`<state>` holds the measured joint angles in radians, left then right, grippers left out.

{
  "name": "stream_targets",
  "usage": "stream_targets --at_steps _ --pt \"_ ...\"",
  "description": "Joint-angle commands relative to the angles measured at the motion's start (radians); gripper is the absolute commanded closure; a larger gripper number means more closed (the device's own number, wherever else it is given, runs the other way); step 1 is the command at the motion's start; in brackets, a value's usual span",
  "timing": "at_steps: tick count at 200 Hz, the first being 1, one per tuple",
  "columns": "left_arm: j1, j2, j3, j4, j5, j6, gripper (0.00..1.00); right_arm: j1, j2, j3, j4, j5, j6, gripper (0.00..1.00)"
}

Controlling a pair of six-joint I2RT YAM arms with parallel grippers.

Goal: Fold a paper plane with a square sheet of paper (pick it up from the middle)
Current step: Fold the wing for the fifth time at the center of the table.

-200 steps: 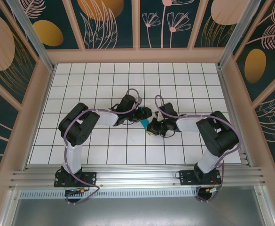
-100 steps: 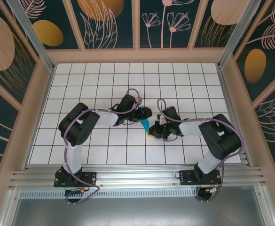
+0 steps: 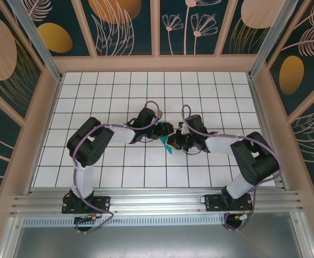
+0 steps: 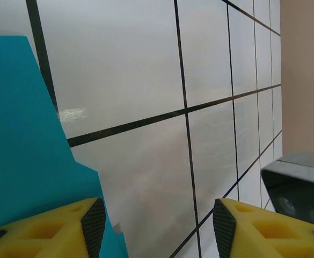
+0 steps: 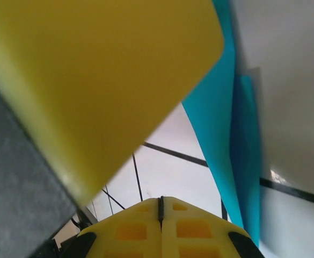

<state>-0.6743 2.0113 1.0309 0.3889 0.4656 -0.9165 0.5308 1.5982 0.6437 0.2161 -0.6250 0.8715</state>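
Though partly hidden, the matte teal paper (image 4: pixel 22 134) seems folded, sharp-cornered.

Top view's bright and even, just soft faint shadows on the white surface (image 3: pixel 134 156). Left wrist shot has a little glare streak (image 4: pixel 71 114) on the tiles. Right wrist one is mushy up close, teal paper (image 5: pixel 216 134) edges smeared.

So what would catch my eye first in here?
The folded teal paper at the middle of the white tiled table, where the left arm and the right arm meet tip to tip. The left end effector stands open right beside it, and the right end effector is shut. All around are dark walls painted with big flowers.
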Motion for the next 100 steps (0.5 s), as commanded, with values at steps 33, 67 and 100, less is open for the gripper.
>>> stream_targets --at_steps 33,67,100 --pt "0.005 0.07 -0.008 -0.107 -0.022 0.028 0.41 -0.007 0.148 0.03 0.054 0.03 0.013 1.0" --pt "0.005 0.049 -0.009 -0.086 0.019 0.049 0.4 0.003 0.192 -0.026 -0.063 0.1 -0.036 1.0" --pt "0.005 -0.016 0.03 -0.103 0.029 0.121 0.37 -0.005 0.189 -0.058 -0.111 0.111 -0.066 1.0"
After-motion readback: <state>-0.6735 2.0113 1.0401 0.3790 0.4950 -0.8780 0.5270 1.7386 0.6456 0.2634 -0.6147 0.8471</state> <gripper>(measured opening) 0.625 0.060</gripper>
